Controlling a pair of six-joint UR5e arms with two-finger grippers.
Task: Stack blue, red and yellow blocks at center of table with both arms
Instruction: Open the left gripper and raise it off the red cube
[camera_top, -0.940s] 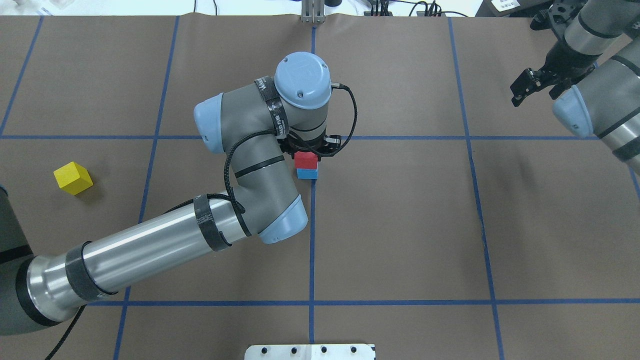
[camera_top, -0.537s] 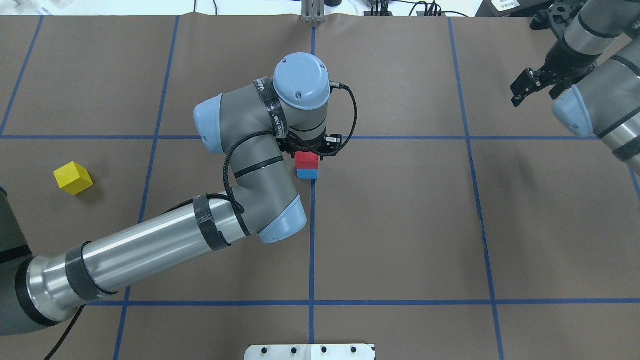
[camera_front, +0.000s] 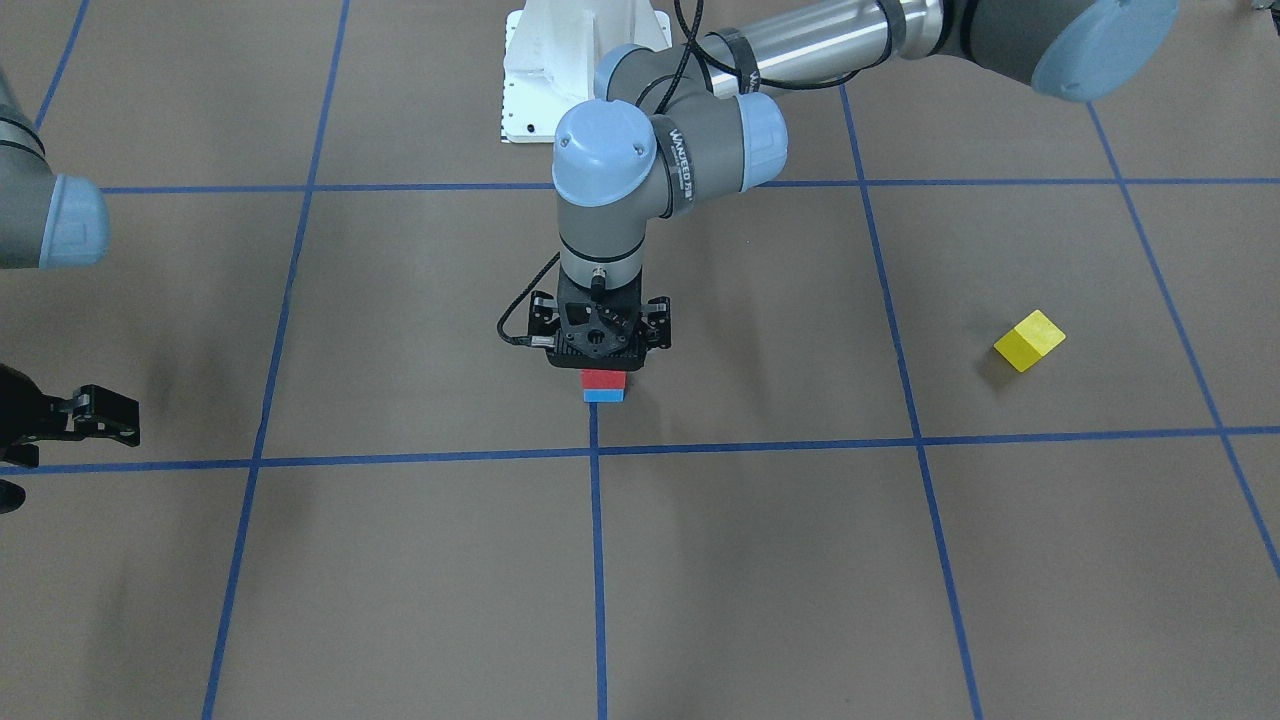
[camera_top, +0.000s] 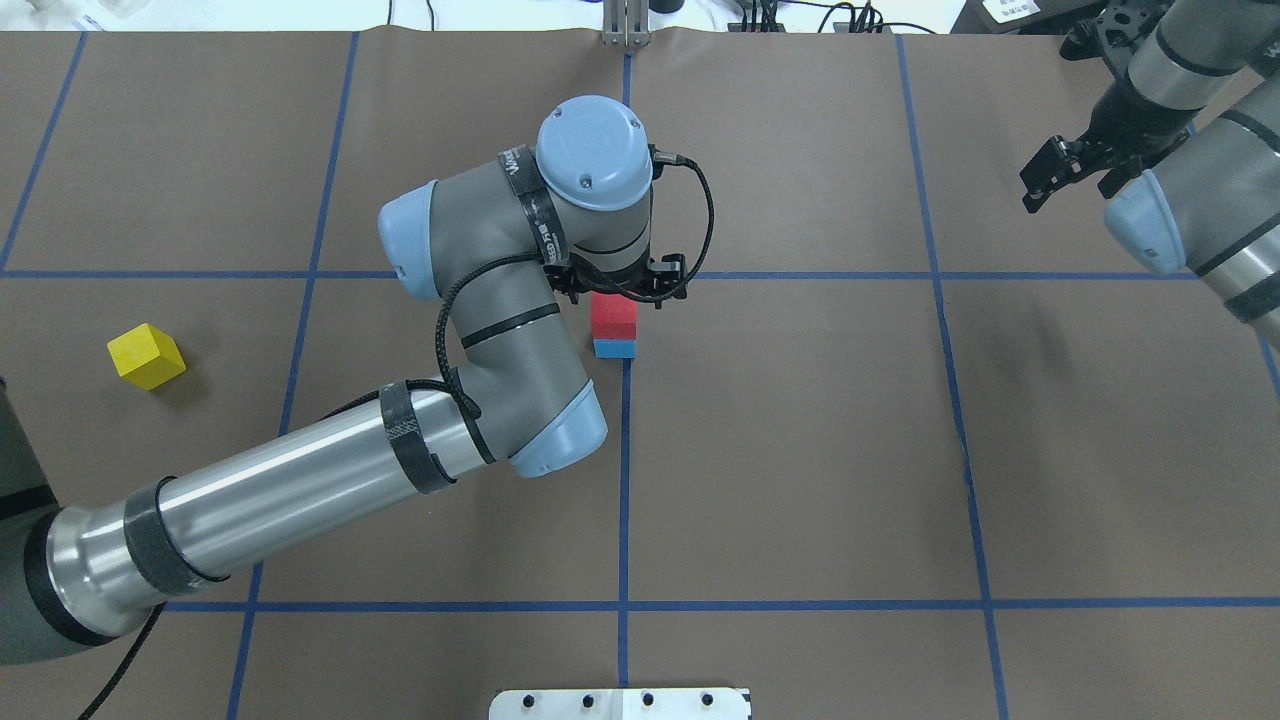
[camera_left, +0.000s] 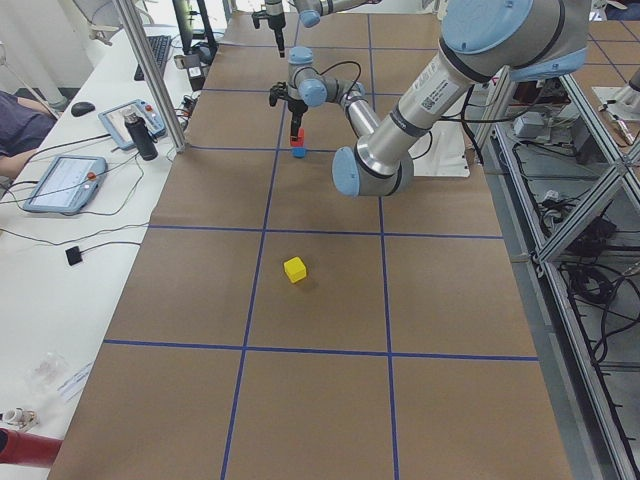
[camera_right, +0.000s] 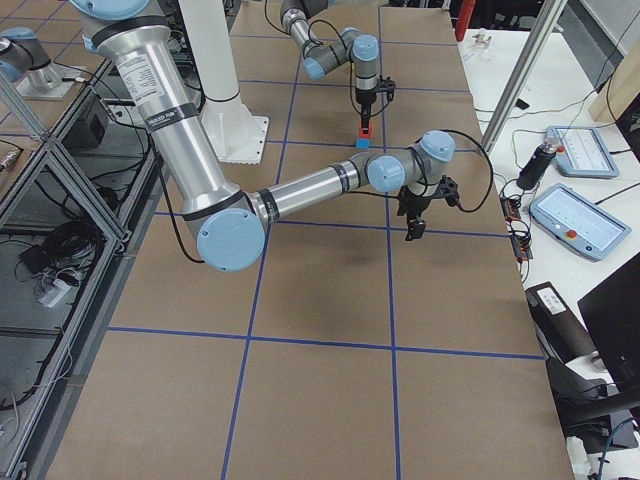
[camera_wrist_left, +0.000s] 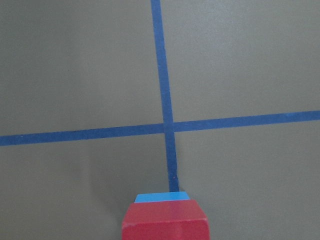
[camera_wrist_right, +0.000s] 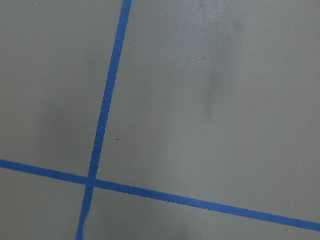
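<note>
Brown paper covers the tabletop (camera_top: 800, 480), and blue tape lines (camera_top: 624, 500) divide it into large squares. At the middle of the tabletop, well away from every edge, a small blue cube-shaped block (camera_top: 614, 348) sits just beside a crossing of two tape lines. A red cube-shaped block (camera_top: 613, 312) rests squarely on top of it, with their sides roughly flush.

The left tool (camera_front: 598, 345) points straight down directly over the red block. Its linkages are splayed wide and it is released. The left wrist view shows the red block's top with no finger on either side of it.

A yellow cube-shaped block (camera_top: 146, 356) lies alone flat on the paper, to the left of the stack and well apart from it. It is turned at an angle to the tape grid.

The right tool (camera_front: 118, 419) hangs above the paper to the right of the stack, well in from the right edge. Its fingers are spread and hold nothing.
</note>
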